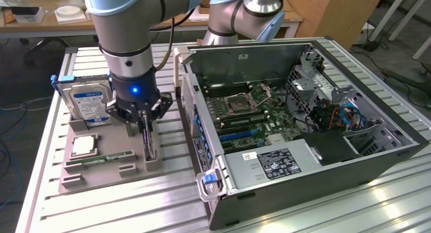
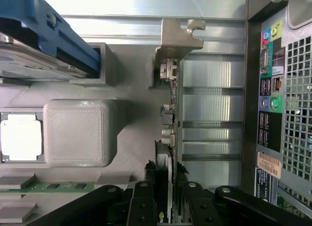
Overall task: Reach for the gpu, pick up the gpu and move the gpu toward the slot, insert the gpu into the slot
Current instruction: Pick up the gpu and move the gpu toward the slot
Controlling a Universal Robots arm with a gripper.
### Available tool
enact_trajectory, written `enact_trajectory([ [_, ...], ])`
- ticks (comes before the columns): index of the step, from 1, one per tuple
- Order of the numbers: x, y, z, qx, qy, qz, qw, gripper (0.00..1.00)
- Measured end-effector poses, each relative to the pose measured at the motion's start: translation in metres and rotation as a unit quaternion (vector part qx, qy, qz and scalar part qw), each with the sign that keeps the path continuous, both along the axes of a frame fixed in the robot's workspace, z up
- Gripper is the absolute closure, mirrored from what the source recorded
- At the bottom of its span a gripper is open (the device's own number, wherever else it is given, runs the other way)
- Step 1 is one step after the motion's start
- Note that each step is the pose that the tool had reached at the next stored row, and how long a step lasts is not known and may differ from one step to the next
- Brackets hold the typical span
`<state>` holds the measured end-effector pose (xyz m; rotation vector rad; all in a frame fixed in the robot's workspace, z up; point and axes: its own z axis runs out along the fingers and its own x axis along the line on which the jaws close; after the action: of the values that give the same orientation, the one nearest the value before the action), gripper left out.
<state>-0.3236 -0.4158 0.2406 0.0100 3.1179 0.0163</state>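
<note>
The gpu (image 1: 149, 146) stands on edge in the grey holder tray (image 1: 108, 177), at the tray's side nearest the computer case. In the wrist view the gpu (image 2: 171, 114) is seen edge-on, with its silver end bracket (image 2: 174, 38) at the far end. My gripper (image 1: 145, 134) comes straight down onto it. The gripper (image 2: 168, 199) has one black finger (image 2: 142, 201) pressed against each face of the card, shut on it. The card still sits in its holder. The blue slot (image 1: 235, 136) lies on the green motherboard inside the open case.
The tray also holds a blue-labelled hard drive (image 1: 90, 104), a processor (image 1: 84, 144) and a memory stick (image 1: 101, 159). The open computer case (image 1: 377, 157) lies at the exterior view's right, its rear panel (image 2: 270, 104) close beside the card. A power supply (image 1: 273, 162) sits near the slot.
</note>
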Motion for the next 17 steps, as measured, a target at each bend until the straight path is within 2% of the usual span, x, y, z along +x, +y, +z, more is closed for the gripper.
enact_trajectory([
  [9, -0.001, 0.0, 0.0203, 0.0001, -0.0001, 0.0, 1.0, 0.74],
  [17, -0.002, 0.0, 0.0319, 0.0002, -0.0001, 0.0, 1.0, 0.74],
])
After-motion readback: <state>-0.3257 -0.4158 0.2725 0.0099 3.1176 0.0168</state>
